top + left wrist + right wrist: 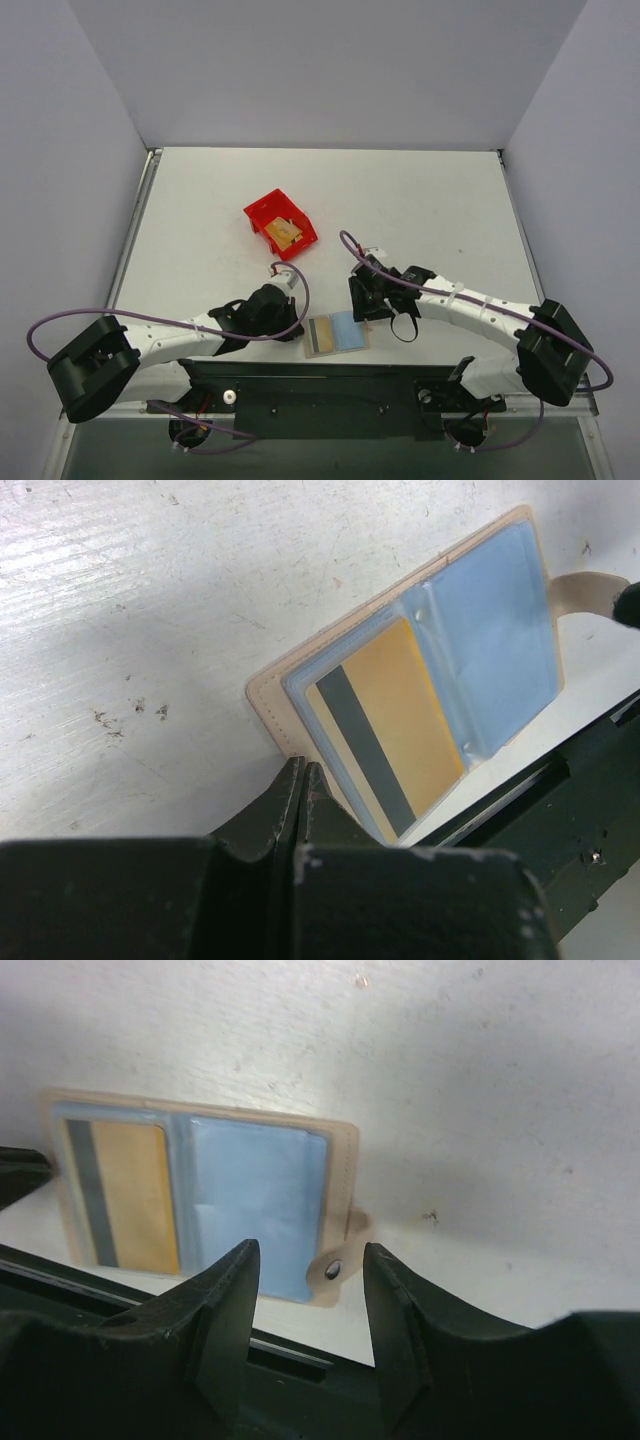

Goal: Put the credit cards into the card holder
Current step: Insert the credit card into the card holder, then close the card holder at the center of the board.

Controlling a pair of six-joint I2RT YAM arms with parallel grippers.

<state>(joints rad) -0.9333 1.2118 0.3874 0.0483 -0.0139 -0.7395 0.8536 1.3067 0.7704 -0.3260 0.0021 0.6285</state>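
The card holder (336,335) lies open near the table's front edge, blue lining up. One orange-yellow credit card (392,723) with a dark stripe sits in its left pocket, which also shows in the right wrist view (128,1196). More cards (285,233) lie in the red bin. My left gripper (303,772) is shut with nothing between its jaws, its tips at the holder's left edge (268,702). My right gripper (310,1255) is open just above the holder's right edge, with the snap tab (333,1268) between its fingers.
A red plastic bin (268,210) stands behind the holder, left of the table's middle. The black mounting rail (330,385) runs right along the holder's near side. Grey walls enclose the table on three sides.
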